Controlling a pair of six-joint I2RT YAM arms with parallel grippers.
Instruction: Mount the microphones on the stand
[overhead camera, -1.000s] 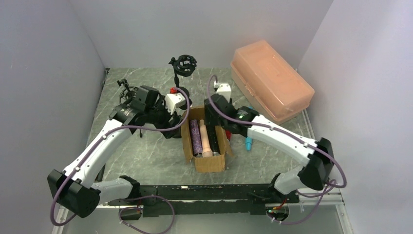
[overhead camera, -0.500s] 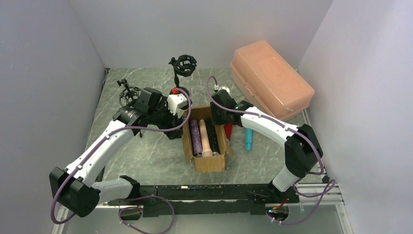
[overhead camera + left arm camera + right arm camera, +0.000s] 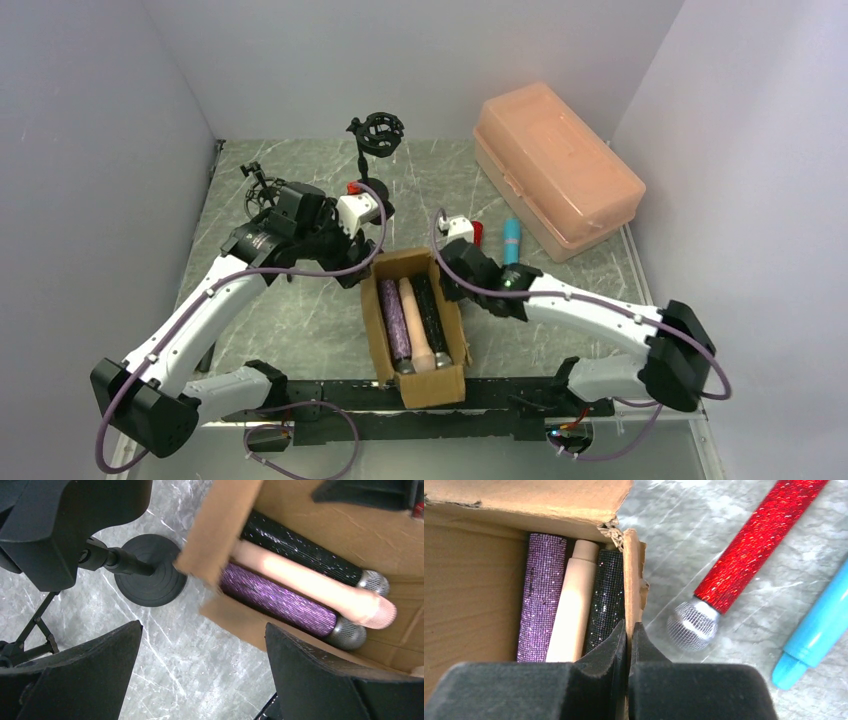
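Black-padded left gripper [image 3: 202, 625] spread wide over round black stand base [image 3: 150, 570]. Inside brown cardboard box [image 3: 225, 525]: purple glitter microphone [image 3: 277, 597], peach microphone [image 3: 300, 577], black microphone [image 3: 300, 547]. Clamped on box wall: right gripper [image 3: 629, 630]. Beyond, red glitter microphone [image 3: 754, 545], light-blue microphone [image 3: 819, 630] on grey marbled desk [image 3: 684, 545]. Judged rigid, light, roll-prone: grasp mid-barrel.

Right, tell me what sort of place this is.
Probably a robot lab test cell: plain white walls enclose a marble-look tabletop, with staged props: a cardboard box of microphones and a mic stand.
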